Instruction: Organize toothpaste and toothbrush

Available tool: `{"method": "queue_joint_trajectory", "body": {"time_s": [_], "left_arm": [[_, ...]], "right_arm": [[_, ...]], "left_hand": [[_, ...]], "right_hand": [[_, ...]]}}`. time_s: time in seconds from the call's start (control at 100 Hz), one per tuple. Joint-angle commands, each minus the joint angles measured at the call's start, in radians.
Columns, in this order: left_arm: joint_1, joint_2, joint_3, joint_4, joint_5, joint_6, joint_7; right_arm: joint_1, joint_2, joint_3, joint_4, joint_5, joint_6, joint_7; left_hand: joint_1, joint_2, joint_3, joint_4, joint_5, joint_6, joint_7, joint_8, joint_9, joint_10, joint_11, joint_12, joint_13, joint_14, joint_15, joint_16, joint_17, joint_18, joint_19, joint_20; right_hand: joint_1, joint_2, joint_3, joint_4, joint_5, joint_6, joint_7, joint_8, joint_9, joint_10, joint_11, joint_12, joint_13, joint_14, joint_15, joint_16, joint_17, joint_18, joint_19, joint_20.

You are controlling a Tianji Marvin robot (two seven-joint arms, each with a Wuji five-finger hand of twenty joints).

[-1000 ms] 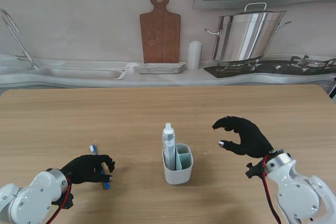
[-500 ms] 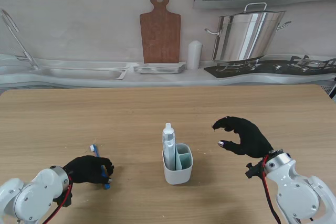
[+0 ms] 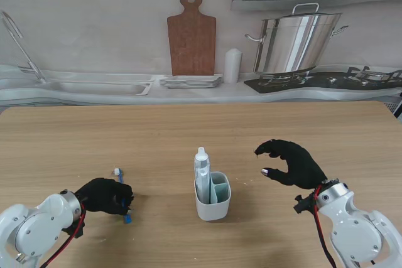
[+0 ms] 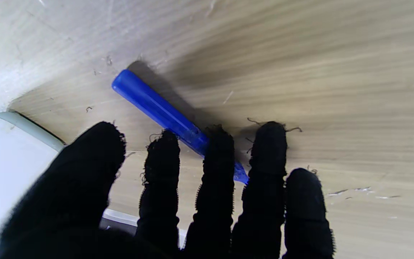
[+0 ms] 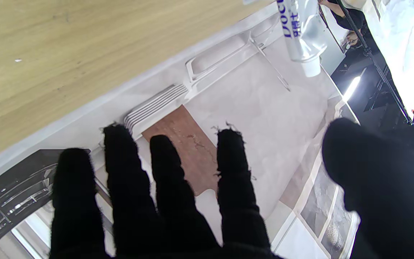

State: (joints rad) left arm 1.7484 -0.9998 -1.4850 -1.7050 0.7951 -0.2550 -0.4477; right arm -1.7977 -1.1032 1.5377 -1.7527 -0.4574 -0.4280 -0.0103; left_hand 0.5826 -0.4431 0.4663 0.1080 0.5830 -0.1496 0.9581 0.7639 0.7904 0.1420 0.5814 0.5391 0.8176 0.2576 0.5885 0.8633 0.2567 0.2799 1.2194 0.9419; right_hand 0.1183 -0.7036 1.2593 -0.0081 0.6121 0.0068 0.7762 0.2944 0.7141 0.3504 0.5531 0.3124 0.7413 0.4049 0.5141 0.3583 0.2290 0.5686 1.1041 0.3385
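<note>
A blue toothbrush (image 3: 117, 172) lies on the wooden table at the near left, its white head pointing away from me. My left hand (image 3: 103, 196) is curled over its handle, fingertips over it; in the left wrist view the blue handle (image 4: 156, 106) runs under the fingertips (image 4: 221, 144) against the table. A white toothpaste tube (image 3: 201, 171) stands upright in the left compartment of the white cup holder (image 3: 213, 208) at the table's middle. To the right of the cup, my right hand (image 3: 292, 162) hovers open with nothing in it.
Along the back counter stand a sink (image 3: 94, 86), a brown cutting board (image 3: 191, 36), stacked white plates (image 3: 190, 81), a white cylinder (image 3: 233, 65) and a steel pot (image 3: 295, 42) on a stove (image 3: 352, 78).
My left hand has stayed over the toothbrush handle and shifted slightly; the brush's head has moved a little farther from me. The right hand has stayed still.
</note>
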Motion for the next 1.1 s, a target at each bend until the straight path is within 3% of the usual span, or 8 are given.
{"method": "queue_joint_trajectory", "body": {"time_s": [0.0,0.06,0.13,0.3,0.51,0.63,0.72,1.09], "left_arm": [[-0.001,0.004,0.003,0.017,0.006,-0.006,-0.030],[-0.007,0.006,0.005,0.024,0.014,-0.020,-0.035],[-0.009,0.004,0.010,0.029,0.011,-0.019,-0.026],[0.005,0.004,0.007,0.008,0.034,-0.022,-0.023],[0.003,0.012,0.015,-0.002,0.082,-0.078,-0.042],[-0.017,0.015,0.027,0.022,0.083,-0.105,-0.041],[-0.031,0.017,0.033,0.039,0.091,-0.125,-0.042],[-0.093,0.021,0.029,0.140,0.130,-0.200,0.006]], "right_arm": [[-0.007,-0.003,-0.002,0.001,-0.003,0.005,0.013],[-0.007,-0.003,-0.002,0.001,-0.003,0.006,0.013],[-0.008,-0.003,-0.003,0.001,-0.003,0.008,0.014],[-0.008,-0.004,-0.003,0.004,-0.004,0.008,0.012],[-0.008,-0.004,-0.001,0.007,-0.003,0.007,0.012],[-0.008,-0.004,-0.001,0.010,-0.004,0.005,0.009],[-0.006,-0.004,-0.001,0.013,-0.004,0.003,0.009],[0.000,-0.003,-0.005,0.022,0.000,0.005,0.013]], "left_hand": [[-0.009,-0.029,0.035,-0.043,0.032,-0.023,0.019,0.009,-0.068,-0.005,-0.174,-0.147,-0.064,-0.020,-0.141,-0.101,-0.026,0.020,-0.026,-0.022],[-0.007,-0.031,0.040,-0.046,0.008,-0.038,0.003,0.000,-0.082,-0.006,-0.173,-0.148,-0.071,-0.016,-0.125,-0.094,-0.031,0.013,-0.020,-0.021],[-0.021,-0.012,0.056,-0.040,-0.089,-0.054,-0.041,0.024,-0.057,0.029,-0.129,-0.116,-0.042,-0.001,-0.029,-0.017,-0.005,-0.001,0.044,0.008],[-0.045,0.049,0.022,-0.010,-0.129,-0.057,-0.145,-0.003,-0.008,0.039,-0.040,-0.024,0.014,-0.002,0.153,0.155,0.042,-0.016,0.142,0.080],[-0.033,0.041,-0.007,-0.013,-0.058,-0.065,-0.162,-0.047,0.010,0.027,-0.011,0.021,0.028,-0.018,0.182,0.190,0.057,-0.029,0.150,0.084],[-0.017,-0.002,0.025,-0.038,0.054,-0.036,-0.067,-0.115,0.008,0.009,-0.080,-0.040,-0.015,-0.026,-0.041,-0.001,0.032,-0.015,0.028,-0.004],[-0.020,-0.007,0.039,-0.046,0.094,-0.027,-0.018,-0.158,0.000,-0.028,-0.098,-0.075,-0.040,-0.038,-0.122,-0.101,0.011,-0.016,-0.037,-0.064],[-0.052,-0.044,0.140,-0.066,0.177,-0.012,0.164,-0.158,-0.065,-0.080,-0.158,-0.157,-0.153,-0.101,-0.274,-0.341,-0.086,-0.041,-0.210,-0.287]], "right_hand": [[-0.043,-0.007,0.007,-0.033,0.022,-0.015,0.008,0.003,0.004,-0.007,0.011,-0.004,0.001,-0.026,-0.002,0.015,0.000,0.008,0.007,0.000],[-0.042,-0.007,0.008,-0.033,0.022,-0.014,0.008,0.003,0.004,-0.005,0.012,-0.004,0.002,-0.026,-0.001,0.016,0.000,0.009,0.007,0.000],[-0.041,-0.007,0.008,-0.032,0.024,-0.014,0.009,0.003,0.004,-0.005,0.012,-0.004,0.004,-0.025,-0.001,0.016,0.001,0.009,0.007,0.000],[-0.041,-0.007,0.008,-0.033,0.023,-0.016,0.011,0.004,0.005,-0.005,0.013,-0.004,0.007,-0.025,0.000,0.017,0.001,0.010,0.007,0.000],[-0.040,-0.007,0.008,-0.033,0.024,-0.017,0.013,0.005,0.008,-0.004,0.013,-0.004,0.011,-0.026,0.000,0.017,0.003,0.012,0.008,0.001],[-0.040,-0.008,0.008,-0.033,0.024,-0.017,0.013,0.005,0.008,-0.004,0.013,-0.004,0.011,-0.027,0.000,0.018,0.003,0.013,0.008,0.001],[-0.041,-0.008,0.007,-0.033,0.023,-0.017,0.012,0.005,0.010,-0.003,0.013,-0.004,0.012,-0.025,0.000,0.018,0.003,0.013,0.007,0.001],[-0.040,-0.006,0.007,-0.032,0.028,-0.019,0.017,0.007,0.013,-0.003,0.015,-0.003,0.017,-0.027,0.000,0.019,0.003,0.015,0.006,0.000]]}}
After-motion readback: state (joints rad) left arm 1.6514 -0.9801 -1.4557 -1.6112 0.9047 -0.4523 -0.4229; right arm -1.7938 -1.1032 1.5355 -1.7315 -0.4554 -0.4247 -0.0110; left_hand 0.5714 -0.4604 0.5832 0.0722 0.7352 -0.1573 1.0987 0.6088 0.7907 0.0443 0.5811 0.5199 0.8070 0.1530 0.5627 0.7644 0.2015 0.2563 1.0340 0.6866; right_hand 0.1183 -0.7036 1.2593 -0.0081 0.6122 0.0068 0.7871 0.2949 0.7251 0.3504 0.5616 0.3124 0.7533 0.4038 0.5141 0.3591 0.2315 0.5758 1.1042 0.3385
